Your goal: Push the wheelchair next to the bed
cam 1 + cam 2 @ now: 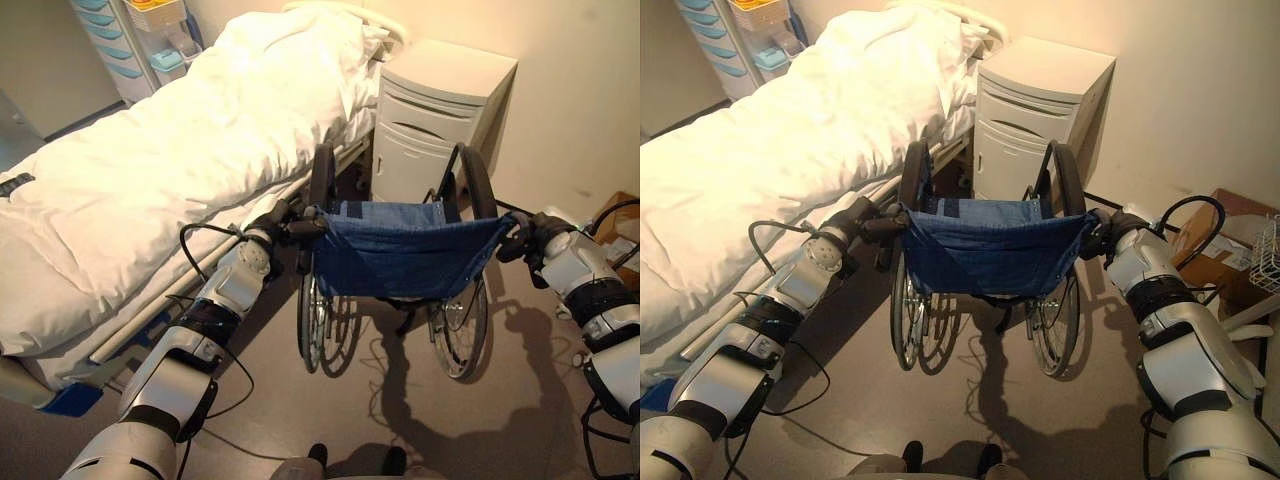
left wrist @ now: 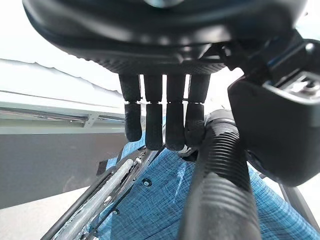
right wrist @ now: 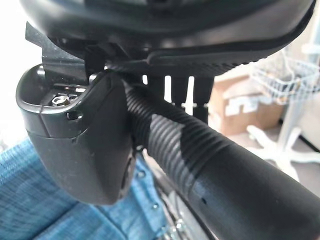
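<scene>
While it spreads across the upper left of the head views, the bed point(image 1: 150, 170) is the biggest thing in sight, covered with a white duvet point(image 1: 770, 130) and showing a pale side rail along its lower edge. Right of its head end, in the upper middle of the frame, stands a white bedside cabinet point(image 1: 435, 125) against the wall. Below the cabinet, in the centre of the frame, stands the wheelchair point(image 1: 400, 270), seen from behind: a blue fabric backrest point(image 1: 985, 250) stretched between two dark push handles, large spoked wheels below, its left wheel just beside the bed rail. At the upper left corner is a drawer trolley point(image 1: 110, 40) with pale blue drawers. At the right edge of the right eye view lie a cardboard box point(image 1: 1220, 250) and a white wire basket point(image 1: 1268, 255).

At the backrest's left corner, the left hand point(image 1: 285, 222) is wrapped round the ribbed left push handle point(image 2: 220, 190), fingers curled over it and thumb on the other side. At the backrest's right corner, the right hand point(image 1: 1105, 235) is clamped on the right push handle point(image 3: 200, 165) in the same way.
</scene>
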Available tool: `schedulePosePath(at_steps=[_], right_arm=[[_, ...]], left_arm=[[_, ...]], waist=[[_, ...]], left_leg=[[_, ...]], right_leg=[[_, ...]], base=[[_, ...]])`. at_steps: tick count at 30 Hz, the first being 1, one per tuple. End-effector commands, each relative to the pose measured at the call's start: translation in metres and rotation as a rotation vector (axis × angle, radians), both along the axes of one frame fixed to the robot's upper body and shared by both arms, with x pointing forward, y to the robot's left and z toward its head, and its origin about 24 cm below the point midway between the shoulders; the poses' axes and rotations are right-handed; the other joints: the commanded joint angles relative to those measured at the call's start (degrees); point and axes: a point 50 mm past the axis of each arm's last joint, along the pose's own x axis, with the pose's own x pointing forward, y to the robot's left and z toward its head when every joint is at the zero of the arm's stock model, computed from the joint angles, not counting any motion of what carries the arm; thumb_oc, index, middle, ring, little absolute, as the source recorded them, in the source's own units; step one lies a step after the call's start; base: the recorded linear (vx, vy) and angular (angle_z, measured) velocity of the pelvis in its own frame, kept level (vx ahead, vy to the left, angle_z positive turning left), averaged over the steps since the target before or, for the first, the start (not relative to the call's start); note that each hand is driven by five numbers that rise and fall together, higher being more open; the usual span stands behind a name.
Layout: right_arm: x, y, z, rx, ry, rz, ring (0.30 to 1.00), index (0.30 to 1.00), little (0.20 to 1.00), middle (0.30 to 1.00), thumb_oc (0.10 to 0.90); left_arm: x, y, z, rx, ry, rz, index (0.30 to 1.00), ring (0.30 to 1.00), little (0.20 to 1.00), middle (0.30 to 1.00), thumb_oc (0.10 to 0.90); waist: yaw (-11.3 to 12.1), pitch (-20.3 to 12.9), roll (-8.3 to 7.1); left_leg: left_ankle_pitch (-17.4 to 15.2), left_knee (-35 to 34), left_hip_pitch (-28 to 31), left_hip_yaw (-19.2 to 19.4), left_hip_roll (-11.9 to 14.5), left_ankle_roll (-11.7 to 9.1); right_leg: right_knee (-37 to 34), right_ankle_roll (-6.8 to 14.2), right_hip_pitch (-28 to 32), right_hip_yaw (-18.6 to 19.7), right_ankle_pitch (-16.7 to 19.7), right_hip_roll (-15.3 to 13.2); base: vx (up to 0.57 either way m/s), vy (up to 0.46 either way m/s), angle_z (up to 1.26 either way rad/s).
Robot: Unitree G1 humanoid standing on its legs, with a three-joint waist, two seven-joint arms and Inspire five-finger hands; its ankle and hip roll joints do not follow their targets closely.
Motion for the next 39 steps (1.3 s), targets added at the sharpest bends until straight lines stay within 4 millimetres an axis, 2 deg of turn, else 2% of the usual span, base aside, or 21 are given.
schedulePosePath(at_steps=[1,4,5,6,7,11,16,21,23,25,29,32,39], right_arm=[[0.027,0.162,0.001,0.230,-0.094,0.645,0.300,0.300,0.300,0.300,0.400],[0.025,0.158,-0.003,0.247,-0.077,0.614,0.300,0.300,0.300,0.300,0.400],[0.025,0.156,-0.004,0.253,-0.073,0.600,0.300,0.300,0.300,0.300,0.400],[0.025,0.155,-0.004,0.256,-0.070,0.591,0.686,0.686,0.686,0.686,0.657],[0.024,0.151,-0.007,0.269,-0.048,0.563,0.900,0.900,0.900,0.900,0.800],[0.023,0.144,-0.009,0.298,-0.020,0.518,0.900,0.900,0.900,0.900,0.800],[0.021,0.134,-0.002,0.393,0.006,0.453,0.900,0.900,0.900,0.900,0.800],[0.019,0.124,0.017,0.538,-0.005,0.394,0.900,0.900,0.900,0.900,0.800],[0.020,0.122,0.027,0.572,-0.030,0.386,0.900,0.900,0.900,0.900,0.800],[0.020,0.119,0.042,0.606,-0.079,0.377,0.900,0.900,0.900,0.900,0.800],[0.019,0.112,0.054,0.651,-0.148,0.351,0.900,0.900,0.900,0.900,0.800],[0.018,0.102,0.065,0.706,-0.230,0.318,0.900,0.900,0.900,0.900,0.800],[0.014,0.093,0.084,0.937,-0.368,0.291,0.900,0.900,0.900,0.900,0.800]], left_arm=[[-0.018,0.054,-0.047,0.238,0.235,0.219,0.300,0.300,0.300,0.300,0.400],[-0.020,0.060,-0.047,0.244,0.236,0.224,0.300,0.300,0.300,0.300,0.400],[-0.020,0.061,-0.047,0.242,0.233,0.229,0.326,0.326,0.326,0.326,0.417],[-0.020,0.061,-0.046,0.242,0.232,0.232,0.484,0.484,0.484,0.484,0.522],[-0.020,0.064,-0.047,0.234,0.233,0.245,0.900,0.900,0.900,0.900,0.800],[-0.023,0.070,-0.046,0.174,0.217,0.289,0.900,0.900,0.900,0.900,0.800],[-0.028,0.075,-0.050,-0.006,0.232,0.334,0.900,0.900,0.900,0.900,0.800],[-0.037,0.085,-0.052,-0.220,0.255,0.358,0.900,0.900,0.900,0.900,0.800],[-0.037,0.088,-0.049,-0.272,0.239,0.368,0.900,0.900,0.900,0.900,0.800],[-0.038,0.092,-0.046,-0.396,0.208,0.377,0.900,0.900,0.900,0.900,0.800],[-0.040,0.091,-0.045,-0.586,0.181,0.354,0.900,0.900,0.900,0.900,0.800],[-0.046,0.088,-0.049,-0.759,0.172,0.332,0.900,0.900,0.900,0.900,0.800],[-0.060,0.097,-0.064,-0.940,0.139,0.341,0.900,0.900,0.900,0.900,0.800]], waist=[[5.18,4.60,-3.37],[5.15,4.63,-3.50],[5.10,4.64,-3.57],[5.08,4.64,-3.60],[4.94,4.64,-3.65],[4.50,4.72,-3.92],[4.13,4.81,-4.24],[3.72,4.06,-4.41],[3.58,3.65,-4.50],[3.32,3.15,-4.55],[3.08,2.75,-4.50],[2.73,2.52,-4.29],[2.15,1.83,-4.18]], left_leg=[[-3.02,1.31,2.07,0.10,-2.28,-0.39],[-3.26,1.50,2.25,0.43,-2.19,-0.32],[-3.31,1.49,2.28,0.48,-2.18,-0.29],[-3.33,1.48,2.28,0.51,-2.19,-0.28],[-3.45,1.44,2.40,0.70,-2.17,-0.21],[-3.75,1.70,2.70,1.30,-2.07,-0.10],[-3.80,1.53,3.15,1.73,-2.01,-0.08],[-3.05,0.99,3.68,2.15,-1.81,-0.38],[-2.86,0.77,3.87,2.20,-1.83,-0.41],[-2.69,0.52,4.17,2.30,-1.89,-0.38],[-2.69,0.21,4.53,2.57,-1.89,-0.31],[-2.78,0.07,4.72,3.00,-1.85,-0.16],[-2.87,-0.37,4.71,3.60,-1.83,-0.02]], right_leg=[[2.16,8.00,-3.33,7.67,8.17,-8.97],[2.25,8.13,-3.21,7.85,8.29,-8.89],[2.30,8.16,-3.24,7.91,8.40,-8.86],[2.33,8.17,-3.26,7.93,8.46,-8.86],[2.51,8.20,-3.41,8.03,8.65,-8.88],[2.90,8.27,-3.44,8.42,8.88,-8.74],[2.94,8.31,-3.35,8.93,9.39,-8.47],[2.85,8.19,-2.80,9.44,10.11,-7.83],[2.90,8.09,-2.77,9.62,10.34,-7.56],[2.82,7.99,-2.63,9.96,10.39,-7.20],[2.83,7.99,-2.58,10.20,10.59,-7.00],[2.68,7.88,-2.40,10.54,10.35,-6.65],[2.06,7.84,-2.24,10.94,9.65,-6.19]], base=[[0.03,-0.004,0.02],[0.02,0.001,0.04],[0.00,0.000,0.00],[0.00,0.000,0.00],[0.00,0.000,0.00],[0.00,0.000,0.00],[0.00,0.008,-0.04],[0.01,0.012,-0.03],[0.01,0.015,-0.07],[0.00,0.022,-0.05],[-0.01,0.006,-0.04],[-0.02,0.008,-0.04],[-0.02,0.011,-0.06]])
